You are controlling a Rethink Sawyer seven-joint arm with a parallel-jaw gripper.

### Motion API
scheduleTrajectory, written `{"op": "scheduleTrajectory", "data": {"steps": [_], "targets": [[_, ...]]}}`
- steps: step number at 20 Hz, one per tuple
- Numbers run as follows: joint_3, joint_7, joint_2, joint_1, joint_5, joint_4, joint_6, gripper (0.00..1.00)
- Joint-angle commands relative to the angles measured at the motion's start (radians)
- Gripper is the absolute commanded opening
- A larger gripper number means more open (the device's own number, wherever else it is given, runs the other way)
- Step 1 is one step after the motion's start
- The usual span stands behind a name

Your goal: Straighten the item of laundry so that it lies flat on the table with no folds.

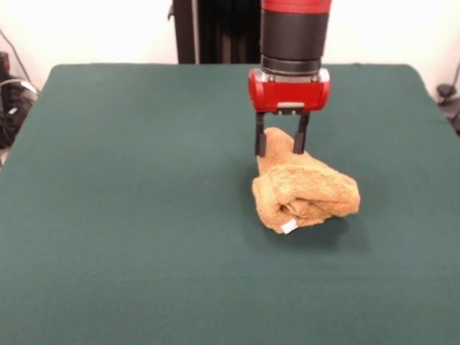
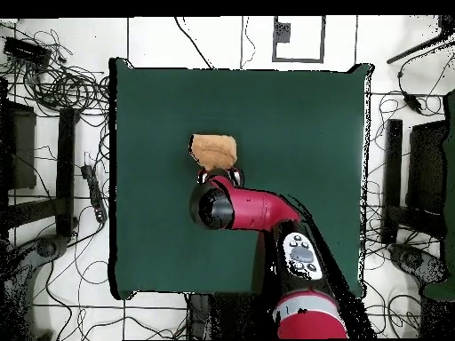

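Note:
The item of laundry is an orange-tan towel, bunched and folded over itself right of the middle of the green table. A small white tag shows at its near edge. My gripper stands low over the towel's far end. It is open, with one black finger on each side of a raised part of the cloth. In the overhead view the towel lies just beyond the arm's red wrist, which hides the gripper itself.
Dark green cloth covers the whole table. Cables and dark equipment lie on the floor around the table's sides. The black pedestal column stands behind the far edge.

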Motion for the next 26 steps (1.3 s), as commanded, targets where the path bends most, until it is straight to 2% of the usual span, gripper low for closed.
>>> {"op": "scheduleTrajectory", "data": {"steps": [1,10,13,14,19,26], "targets": [[0.108,0.200,0.108,0.046,0.069,-0.047,0.003,1.00],[0.067,0.219,0.195,0.088,0.094,-0.092,-0.061,1.00],[0.046,0.224,0.199,0.104,0.097,-0.093,-0.075,1.00],[0.035,0.218,0.200,0.115,0.095,-0.096,-0.073,0.00],[0.002,0.242,0.190,0.141,0.118,-0.095,-0.081,0.00],[-0.048,0.214,0.136,0.193,0.142,-0.122,0.060,0.00]]}}
